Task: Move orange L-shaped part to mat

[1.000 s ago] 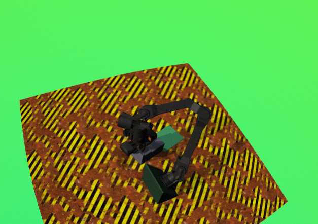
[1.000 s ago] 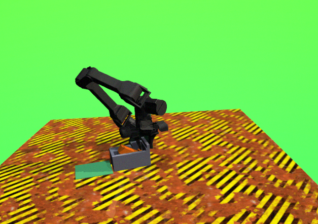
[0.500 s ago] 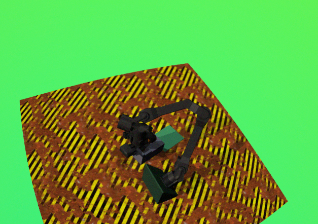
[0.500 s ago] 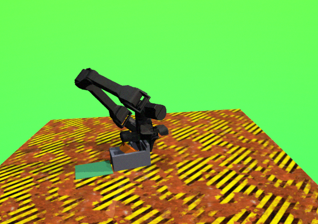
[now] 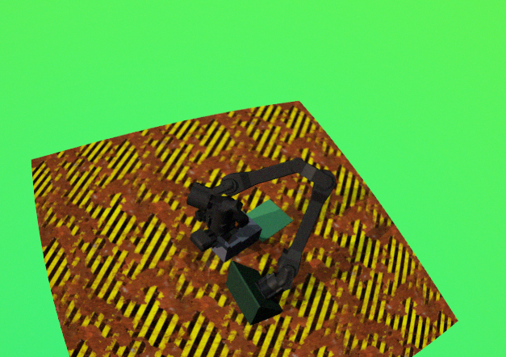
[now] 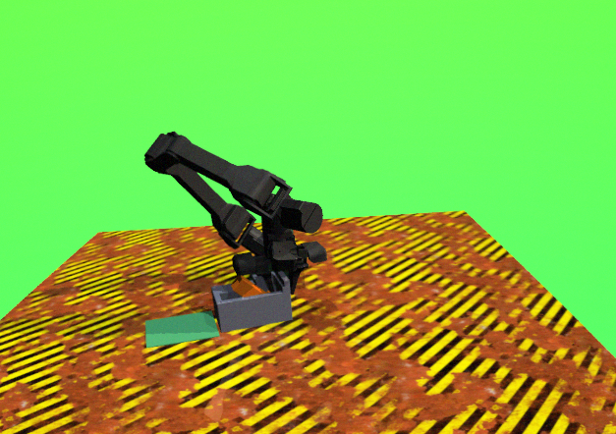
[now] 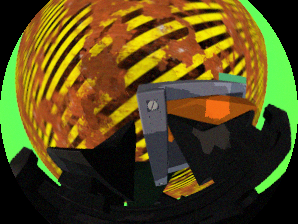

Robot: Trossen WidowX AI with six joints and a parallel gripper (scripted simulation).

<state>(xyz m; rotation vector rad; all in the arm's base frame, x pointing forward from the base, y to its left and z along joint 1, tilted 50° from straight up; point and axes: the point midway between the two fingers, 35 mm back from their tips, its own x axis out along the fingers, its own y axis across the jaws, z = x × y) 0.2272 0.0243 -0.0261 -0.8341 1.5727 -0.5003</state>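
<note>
The grey tray [image 5: 236,249] [image 6: 252,308] [image 7: 154,123] stands on the striped floor. The orange L-shaped part [image 6: 247,289] [image 7: 213,108] lies tilted in its pocket, with one end raised above the rim. My gripper [image 5: 233,229] [image 6: 280,282] reaches down into the tray on the far side from the mat, at the low end of the part. Its fingers stand partly apart and I see part of the tray between them. The arm hides most of the part in the top view. The green mat [image 5: 272,216] [image 6: 181,329] [image 7: 232,78] lies flat right beside the tray, with nothing on it.
The arm's dark green base block [image 5: 244,294] stands a short way from the tray. The arm's elbow [image 5: 320,178] [image 6: 165,147] arches high over the mat side. The floor is rusty with yellow and black stripes and ends in plain edges.
</note>
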